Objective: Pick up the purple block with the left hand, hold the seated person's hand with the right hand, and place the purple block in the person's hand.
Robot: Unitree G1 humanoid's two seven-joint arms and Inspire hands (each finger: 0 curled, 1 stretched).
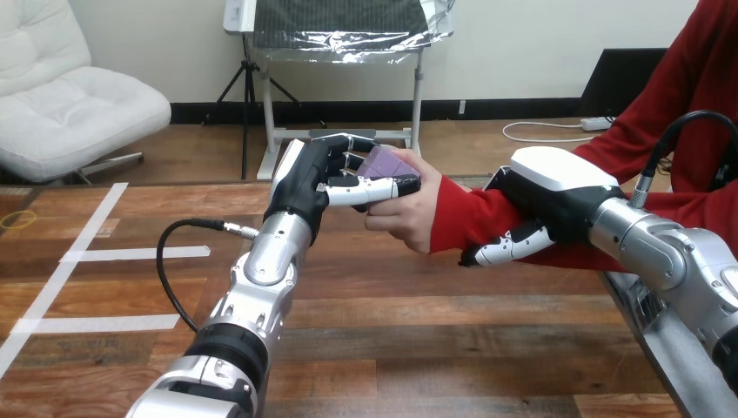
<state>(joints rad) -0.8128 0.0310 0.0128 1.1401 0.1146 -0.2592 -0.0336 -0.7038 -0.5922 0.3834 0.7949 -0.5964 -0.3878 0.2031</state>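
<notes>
Fingers (376,189) of our left hand (305,187) pinch the purple block (389,162) in the upper centre of the frame, above the wooden surface (418,331). We see the purple block touching the top of the person's hand (407,216), which cups beneath it. At centre right, our right hand (557,196) lies over the person's forearm (470,218) in its red sleeve, its fingers (509,247) curled round that forearm.

Robot's left hand (305,183) pinches the purple block (389,162) between thumb and fingers, block touching the person's hand (407,213). Robot's right hand (557,187) curls round the person's forearm (470,213), red sleeve, above the table (418,331).
</notes>
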